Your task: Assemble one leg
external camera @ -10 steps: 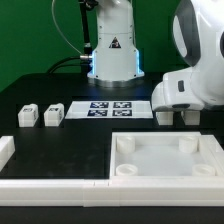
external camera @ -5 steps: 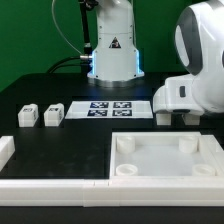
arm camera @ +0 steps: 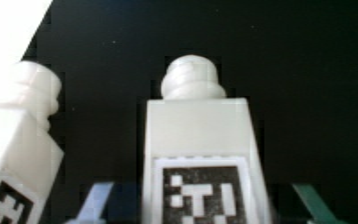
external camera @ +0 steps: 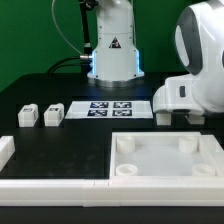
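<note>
The big white socketed tray (external camera: pixel 165 160) lies on the bench (external camera: pixel 90 140), nearest the exterior camera. Just beyond it my tool (arm camera: pixel 202 200) hangs with its fingers (arm camera: pixel 96 200) closed, one either side of the leg (arm camera: pixel 197 125). The leg's long axis runs square to my closing line.

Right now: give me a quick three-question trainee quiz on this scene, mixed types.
1. True or false: in the exterior view the marker board lies between the two loose legs and the gripper.
2. Legs seated in the tray piece: A none, B one, C four?
3. Wrist view: do the fingers touch the leg between them?
Key: 1 true; 2 A; 3 yes, on both sides.
</note>
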Available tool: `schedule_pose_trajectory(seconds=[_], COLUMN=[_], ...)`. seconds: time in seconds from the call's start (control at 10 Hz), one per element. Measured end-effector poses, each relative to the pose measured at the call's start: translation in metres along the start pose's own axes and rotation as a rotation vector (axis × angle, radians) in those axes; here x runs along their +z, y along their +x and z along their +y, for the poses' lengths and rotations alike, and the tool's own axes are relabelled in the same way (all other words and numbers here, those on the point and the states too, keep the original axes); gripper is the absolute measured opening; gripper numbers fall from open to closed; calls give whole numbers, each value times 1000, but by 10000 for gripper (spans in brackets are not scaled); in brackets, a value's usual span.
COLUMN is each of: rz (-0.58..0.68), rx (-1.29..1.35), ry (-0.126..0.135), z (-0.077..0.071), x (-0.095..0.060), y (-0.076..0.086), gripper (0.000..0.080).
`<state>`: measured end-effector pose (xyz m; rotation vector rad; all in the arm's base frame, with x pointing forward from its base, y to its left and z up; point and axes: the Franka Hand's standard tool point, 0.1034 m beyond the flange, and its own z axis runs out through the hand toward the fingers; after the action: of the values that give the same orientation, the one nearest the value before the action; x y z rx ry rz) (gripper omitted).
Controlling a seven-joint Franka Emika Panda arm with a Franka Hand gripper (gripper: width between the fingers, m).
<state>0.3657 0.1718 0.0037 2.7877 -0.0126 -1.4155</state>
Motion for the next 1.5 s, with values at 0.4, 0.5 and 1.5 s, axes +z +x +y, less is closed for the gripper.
schedule_pose_trajectory(seconds=[0.4,0.5,1.5], rz=[8,54,872], rx=[-47,-89,-215], ry=[-4,8,37], z=[6,18,69], x=[-19,-47,-230], y=[-6,-15,-19], gripper=[288,289,290])
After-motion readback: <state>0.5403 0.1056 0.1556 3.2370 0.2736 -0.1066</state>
